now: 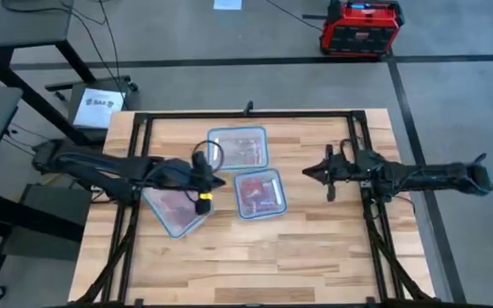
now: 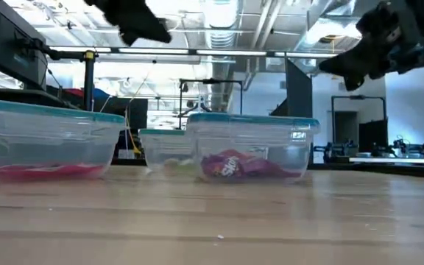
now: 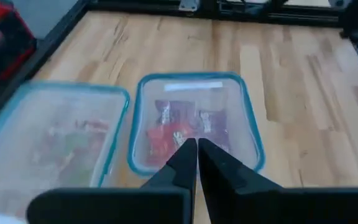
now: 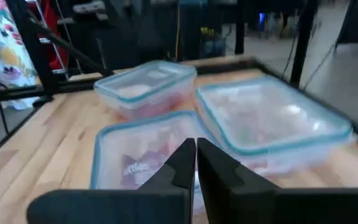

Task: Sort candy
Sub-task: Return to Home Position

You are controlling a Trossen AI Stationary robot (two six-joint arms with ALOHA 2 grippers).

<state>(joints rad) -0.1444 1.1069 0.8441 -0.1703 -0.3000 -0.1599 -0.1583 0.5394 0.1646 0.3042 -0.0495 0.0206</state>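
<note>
fingers (image 3: pixel 182 165) pressed together, left gripper (image 1: pixel 219 180) and right gripper (image 1: pixel 309 174) hang over wooden table (image 1: pixel 315 248) bearing 3 bins (image 1: pixel 210 147) of candy (image 1: pixel 255 195).

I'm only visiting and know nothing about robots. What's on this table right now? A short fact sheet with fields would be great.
Table: wooden top
Containers: three clear bins with bluish rims, grouped near the middle: far bin, middle bin, left bin
Lids: appear to be on
Candy: red and pink packets inside the bins
Left gripper: raised by the left bin, fingers shut, holding nothing
Right gripper: raised over bare wood to the right of the bins, fingers shut, holding nothing
</note>
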